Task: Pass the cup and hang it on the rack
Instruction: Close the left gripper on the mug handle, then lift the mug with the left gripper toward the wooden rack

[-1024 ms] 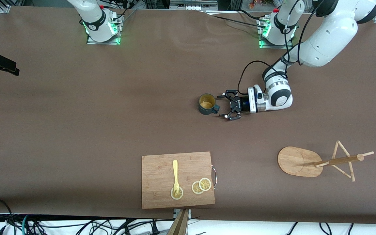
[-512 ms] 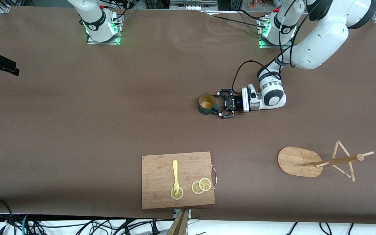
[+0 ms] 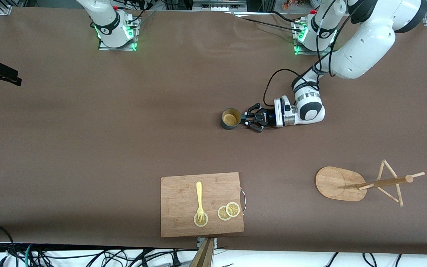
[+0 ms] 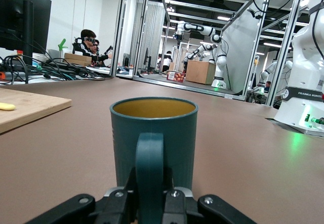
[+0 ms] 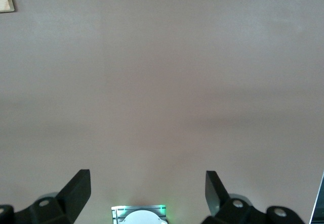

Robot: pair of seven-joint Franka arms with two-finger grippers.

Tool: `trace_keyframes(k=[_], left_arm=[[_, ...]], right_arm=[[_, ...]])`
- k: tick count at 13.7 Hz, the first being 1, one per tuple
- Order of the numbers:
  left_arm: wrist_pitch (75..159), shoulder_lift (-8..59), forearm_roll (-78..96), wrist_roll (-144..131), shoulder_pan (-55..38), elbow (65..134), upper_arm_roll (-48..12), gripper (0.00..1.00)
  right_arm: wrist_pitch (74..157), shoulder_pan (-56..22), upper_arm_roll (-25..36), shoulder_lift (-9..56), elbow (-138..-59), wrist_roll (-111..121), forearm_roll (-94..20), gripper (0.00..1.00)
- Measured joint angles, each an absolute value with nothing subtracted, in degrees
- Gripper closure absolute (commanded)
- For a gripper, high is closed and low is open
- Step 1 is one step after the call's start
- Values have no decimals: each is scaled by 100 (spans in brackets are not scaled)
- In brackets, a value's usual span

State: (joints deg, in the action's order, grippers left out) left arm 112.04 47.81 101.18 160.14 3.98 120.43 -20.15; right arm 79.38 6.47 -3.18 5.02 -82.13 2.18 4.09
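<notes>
Since earlier, left gripper (image 3: pixel 246 121) fingers have pinched the cup (image 3: pixel 230 119) handle; right gripper (image 5: pixel 147 191) waits, fingers spread.

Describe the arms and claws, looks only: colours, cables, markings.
Both arms are glossy white Frankas with black joint rings; bases glow green. The left arm has a rounded white wrist with a grey disc and a loose black cable looping to it. The left claw is black, with slim linkage fingers and silver screws. The right claw shows black, wedge-shaped fingers. The right arm carries a red button near its base.
</notes>
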Motion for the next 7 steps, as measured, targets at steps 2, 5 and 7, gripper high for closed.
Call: trace_keyframes(k=[2,5,7], left_arm=[[10964,4781,10118,16013,441,12166,-2001,100],[10621,4777,9982,15943,618,12317,-1977,100],[10471,4706,9364,15720,1093,12315,-1974,100]], right_arm=[[7938,647,-317,502,-8214,213,409,0],[7938,649,-310,503,-8214,209,409,0],[7938,649,-308,503,-8214,208,409,0]])
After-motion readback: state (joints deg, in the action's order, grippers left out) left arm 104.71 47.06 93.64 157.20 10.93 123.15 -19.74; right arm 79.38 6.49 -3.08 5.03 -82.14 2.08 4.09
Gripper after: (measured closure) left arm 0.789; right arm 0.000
